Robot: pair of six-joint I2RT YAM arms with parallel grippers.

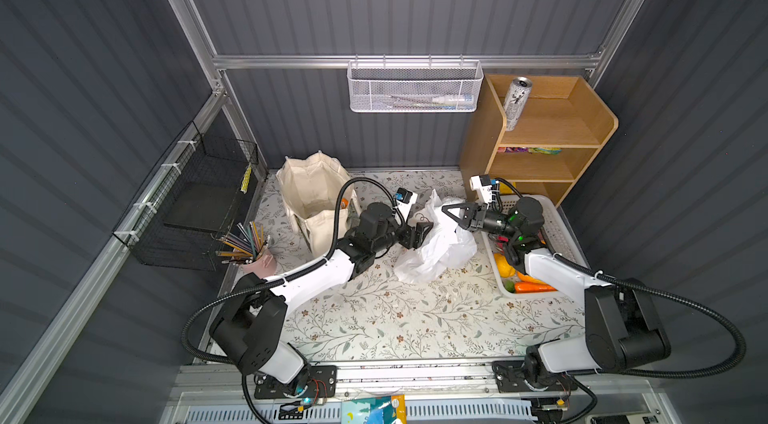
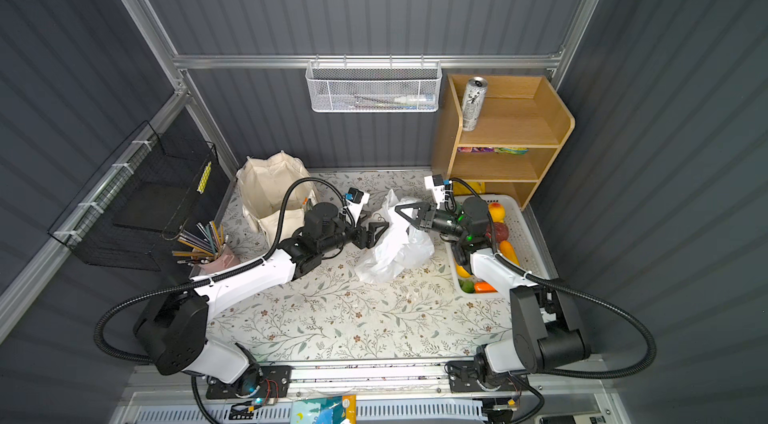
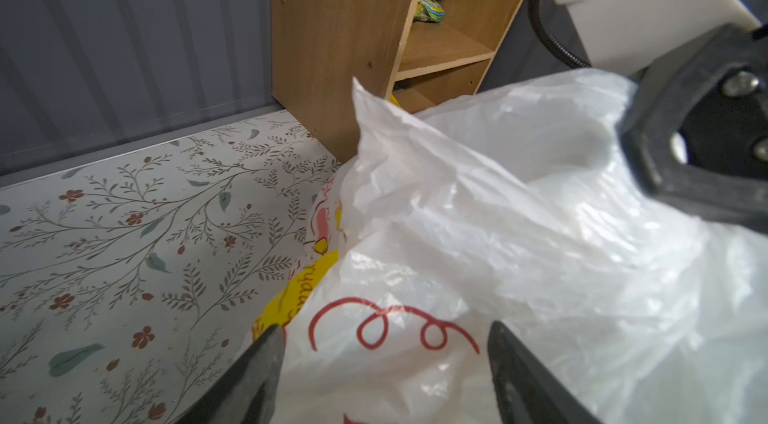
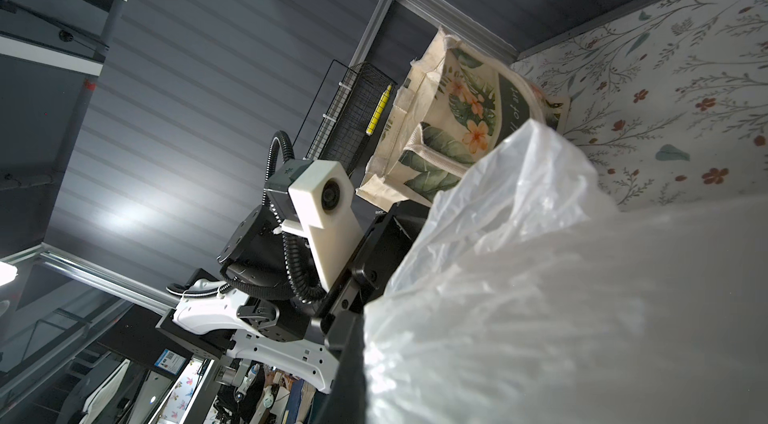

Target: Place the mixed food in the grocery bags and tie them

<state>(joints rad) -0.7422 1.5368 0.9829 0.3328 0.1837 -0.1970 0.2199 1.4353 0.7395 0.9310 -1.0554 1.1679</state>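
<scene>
The white plastic bag was seen crumpled on the floral table, between the canvas tote and the white basket in which toy fruit and vegetables were kept. Its upper edge was pinched by the fully closed right gripper. The bag's printed side was flanked, unclamped, by the widely spread fingers of the left gripper.
</scene>
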